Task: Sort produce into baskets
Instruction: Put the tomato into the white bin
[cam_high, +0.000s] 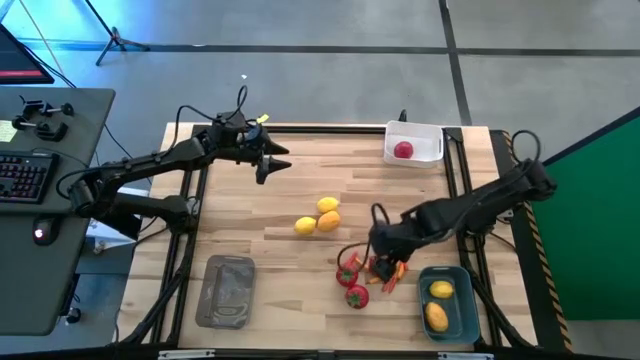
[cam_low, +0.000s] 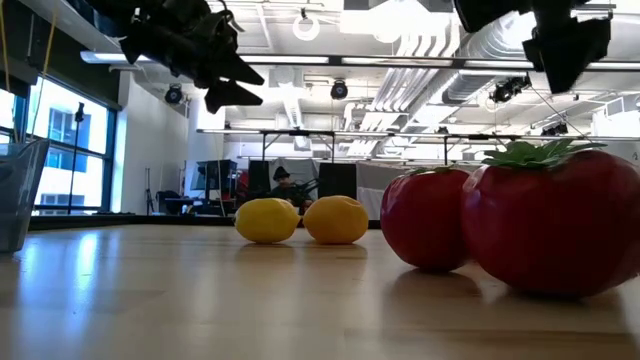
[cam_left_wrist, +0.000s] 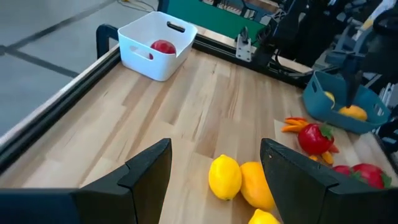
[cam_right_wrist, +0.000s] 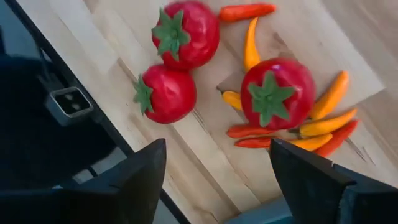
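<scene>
Two yellow lemons and one orange-yellow fruit lie together at the table's middle. Three red fruits with green tops and several thin orange-red peppers lie at the near right. The white basket at the far right holds one red fruit. The blue-teal basket at the near right holds one lemon and one orange-yellow fruit. The flat grey tray lies at the near left. My left gripper is open and empty, raised over the far left, and the lemons show in its view. My right gripper is open above the red fruits and peppers.
A black frame rail runs round the table's edges. A desk with a keyboard stands off the table's left. Bare wood lies between the lemons and the white basket.
</scene>
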